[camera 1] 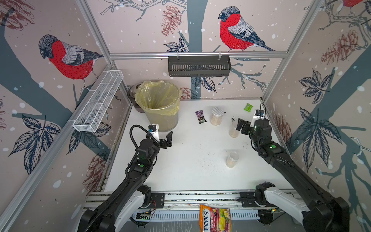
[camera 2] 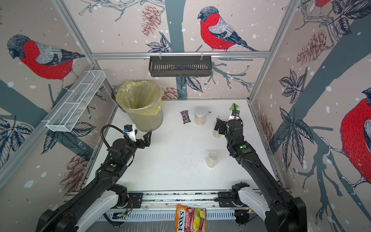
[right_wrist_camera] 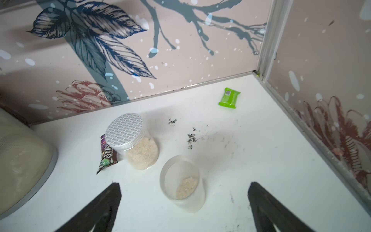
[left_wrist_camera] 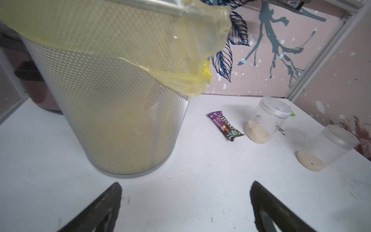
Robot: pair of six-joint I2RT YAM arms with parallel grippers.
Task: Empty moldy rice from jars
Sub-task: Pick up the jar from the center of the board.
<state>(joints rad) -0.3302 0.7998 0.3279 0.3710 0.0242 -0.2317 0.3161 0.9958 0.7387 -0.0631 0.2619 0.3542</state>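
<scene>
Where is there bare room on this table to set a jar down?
Widest: the middle of the table, between the bin, the purple wrapper and the near slim jar, bar a few specks. The front strip along the rail is bare too. Crowded: the far right, where the silver-lidded jar, far slim jar, green packet and dark crumbs cluster.

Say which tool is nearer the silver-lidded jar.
Right. The right tool is open a short way from the silver-lidded jar, at a slim jar; the left tool is farther off, beside the bin.
</scene>
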